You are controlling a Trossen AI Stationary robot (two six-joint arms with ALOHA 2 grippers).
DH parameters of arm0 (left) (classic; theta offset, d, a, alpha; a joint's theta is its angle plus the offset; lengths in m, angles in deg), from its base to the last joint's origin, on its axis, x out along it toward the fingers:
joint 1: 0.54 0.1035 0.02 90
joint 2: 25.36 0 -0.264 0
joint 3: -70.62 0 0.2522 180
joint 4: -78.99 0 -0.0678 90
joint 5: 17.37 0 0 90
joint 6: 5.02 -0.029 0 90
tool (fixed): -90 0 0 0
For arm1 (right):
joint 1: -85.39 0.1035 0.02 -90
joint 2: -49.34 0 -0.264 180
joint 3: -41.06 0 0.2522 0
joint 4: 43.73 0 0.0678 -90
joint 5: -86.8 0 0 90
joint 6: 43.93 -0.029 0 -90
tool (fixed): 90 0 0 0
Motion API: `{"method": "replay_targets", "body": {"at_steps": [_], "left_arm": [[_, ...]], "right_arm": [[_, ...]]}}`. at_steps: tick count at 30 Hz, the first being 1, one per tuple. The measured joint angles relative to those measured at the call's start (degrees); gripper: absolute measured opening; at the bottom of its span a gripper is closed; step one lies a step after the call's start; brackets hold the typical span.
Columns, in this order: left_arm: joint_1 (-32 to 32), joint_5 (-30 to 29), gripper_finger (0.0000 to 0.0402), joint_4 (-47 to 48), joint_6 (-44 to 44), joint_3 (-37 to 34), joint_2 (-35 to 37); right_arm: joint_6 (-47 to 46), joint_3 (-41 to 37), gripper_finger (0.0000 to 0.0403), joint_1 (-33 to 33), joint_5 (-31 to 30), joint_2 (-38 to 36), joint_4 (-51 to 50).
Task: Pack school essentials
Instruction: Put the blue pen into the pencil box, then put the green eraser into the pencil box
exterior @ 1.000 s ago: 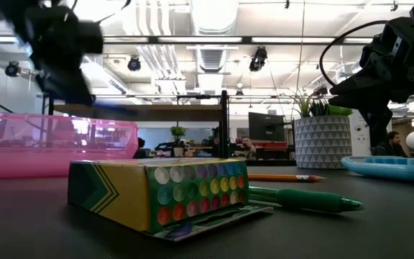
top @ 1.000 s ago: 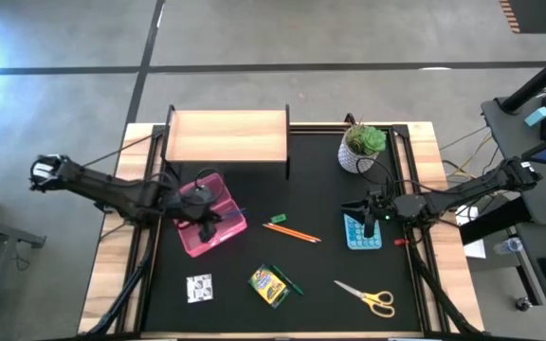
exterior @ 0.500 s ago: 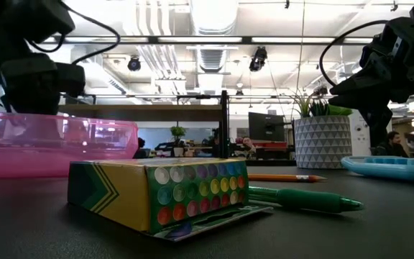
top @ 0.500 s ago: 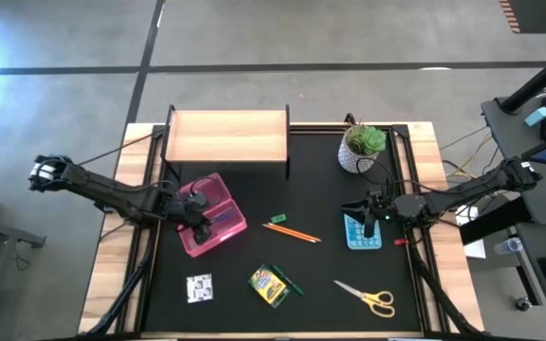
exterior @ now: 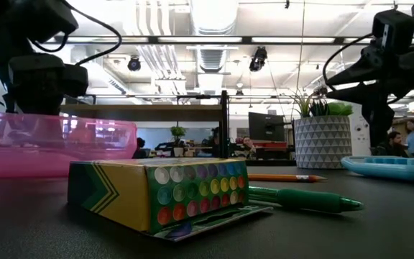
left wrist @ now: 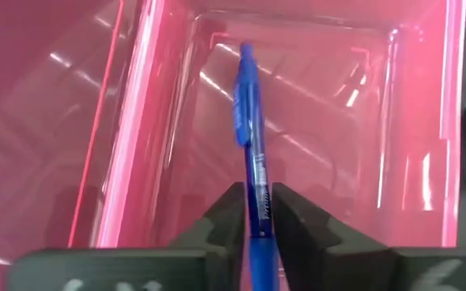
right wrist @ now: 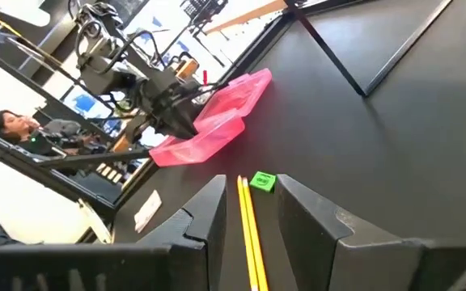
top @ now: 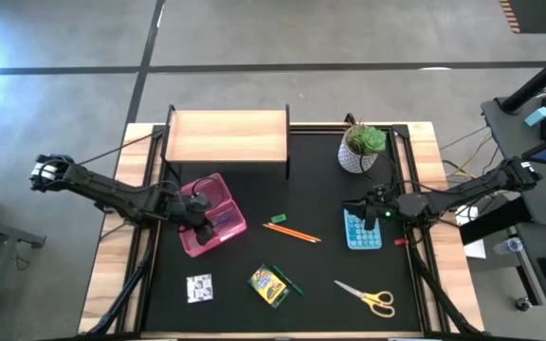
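My left gripper [top: 197,210] hovers over the pink see-through box [top: 214,227], shut on a blue pen [left wrist: 247,121] that points into the box [left wrist: 160,121]. My right gripper [top: 368,210] is open above the table next to the blue calculator [top: 361,233]; it touches nothing. Two orange pencils [top: 294,231] and a small green piece [top: 278,219] lie mid-table. The crayon box [top: 268,285] lies flat with a green pen [exterior: 307,198] beside it. The white patterned square [top: 199,288] and yellow-handled scissors [top: 370,297] lie near the near edge. My left gripper pinches the blue pen's barrel [left wrist: 259,212] between its two fingers [left wrist: 228,220], well back from the tip. The pen runs forward along the fingers, and its tip [left wrist: 245,55] lies inside the pink box. Whether the tip touches the box floor, I cannot tell.
A wooden shelf [top: 226,137] stands at the far edge and a potted plant [top: 362,147] at the far right. The two pencils and the small green piece lie between the pink box and the calculator. People show in the room beyond the table.
My left gripper has come down over the pink box with the pen and moved slightly toward the table's left, then settled. My right arm's wrist has tipped a little above the calculator. The things on the table have stayed put.
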Motion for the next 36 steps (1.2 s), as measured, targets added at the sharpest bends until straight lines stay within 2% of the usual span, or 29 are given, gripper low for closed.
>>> {"method": "replay_targets", "body": {"at_steps": [7, 11, 19, 25, 36], "left_arm": [[0.0, 1.84, 0.0129, 0.11, -0.02, 0.47, -0.24], [0.0, 1.8, 0.0153, 0.09, -0.31, 0.77, -0.15], [-0.02, -0.81, 0.0155, 0.18, -3.08, 2.6, -0.15], [-0.03, -4.77, 0.0155, 0.08, -7.94, 6.93, -0.15], [0.0, -11.14, 0.0155, -2.94, -16.79, 15.02, -2.53]], "right_arm": [[3.72, 0.38, 0.0098, 0.02, -0.81, 0.01, 0.18], [0.46, 0.43, 0.0098, -0.01, -3.01, 0.12, 0.73], [-5.11, 0.49, 0.0098, 0.02, -3.19, 0.14, 1.89], [-8.28, 0.54, 0.0098, 0.0, -7.45, 0.14, 2.01], [-7.39, 0.62, 0.0098, 0.01, -7.51, 0.14, 9.7]]}}
